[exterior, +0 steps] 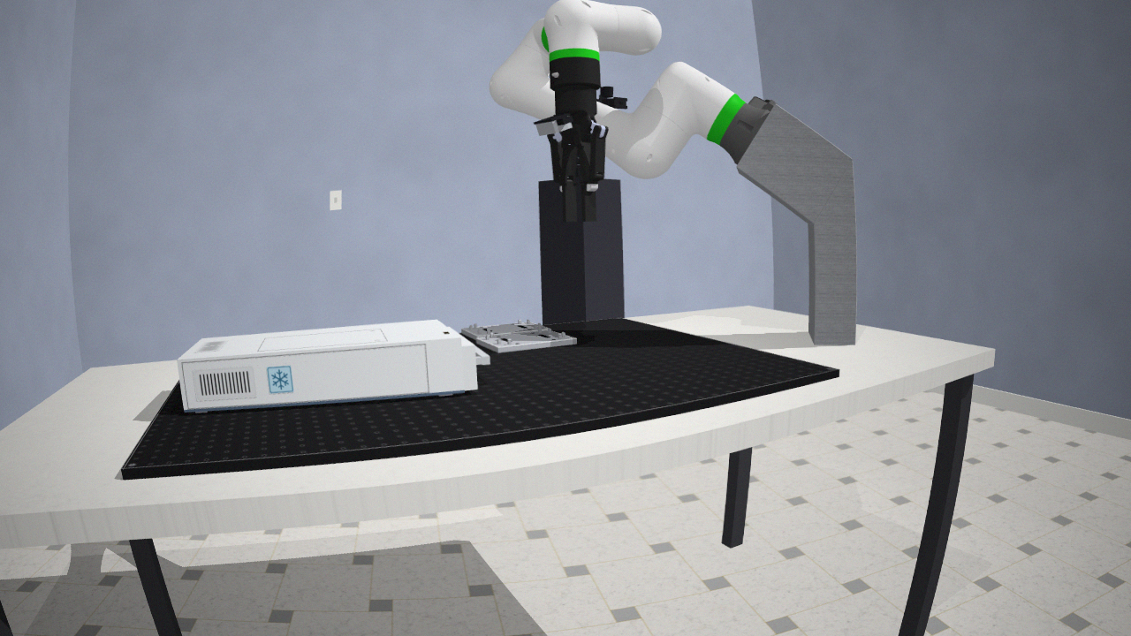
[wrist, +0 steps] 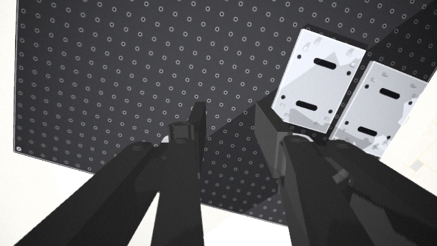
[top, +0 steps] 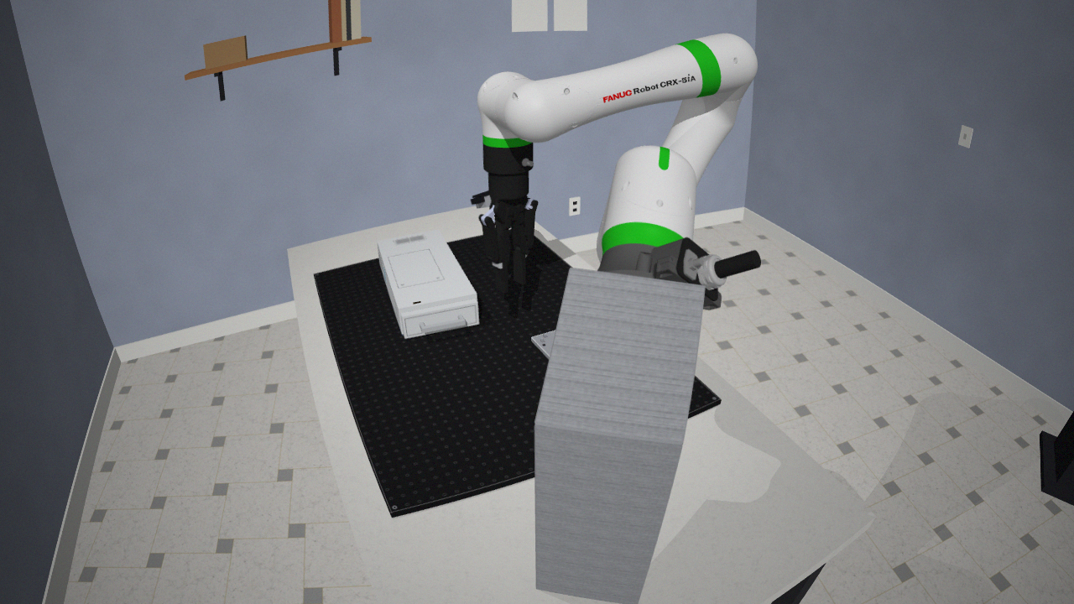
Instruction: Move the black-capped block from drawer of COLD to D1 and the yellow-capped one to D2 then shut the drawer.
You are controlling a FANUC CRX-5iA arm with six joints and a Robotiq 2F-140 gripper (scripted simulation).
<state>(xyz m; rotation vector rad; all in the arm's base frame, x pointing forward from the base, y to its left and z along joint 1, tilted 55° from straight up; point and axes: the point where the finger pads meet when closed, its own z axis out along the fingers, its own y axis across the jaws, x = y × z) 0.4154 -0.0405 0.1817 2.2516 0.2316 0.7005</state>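
Hand (wrist: 235, 137) part open, empty, high above black mat (wrist: 102, 68). Two grey slot plates (wrist: 317, 82) at right of wrist frame. Cooler (exterior: 316, 363) drawer shut.

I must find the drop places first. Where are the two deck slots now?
In the exterior view, the two grey slot plates lie side by side on the black mat, just beyond the drawer end of the white cooler, below the raised gripper.
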